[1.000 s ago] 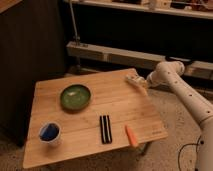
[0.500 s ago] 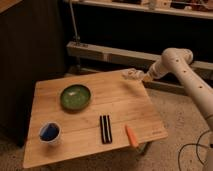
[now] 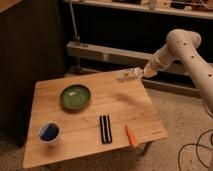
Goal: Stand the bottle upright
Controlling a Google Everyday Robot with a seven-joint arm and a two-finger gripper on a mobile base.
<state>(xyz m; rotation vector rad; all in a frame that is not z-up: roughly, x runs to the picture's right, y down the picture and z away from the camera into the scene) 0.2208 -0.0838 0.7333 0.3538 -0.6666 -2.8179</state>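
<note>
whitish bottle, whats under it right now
Only bare wood at the far edge of the light wooden table: the slim whitish translucent plastic bottle hangs above it, held in the robot's shut hand. The end inside the hand is covered.

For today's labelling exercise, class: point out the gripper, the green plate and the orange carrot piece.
gripper [image 3: 134, 74]: camera view, between its fingertips, above the table's [image 3: 125, 107] far edge.
green plate [image 3: 63, 100]: camera view, on its left rim.
orange carrot piece [image 3: 132, 135]: camera view, mid-body.
</note>
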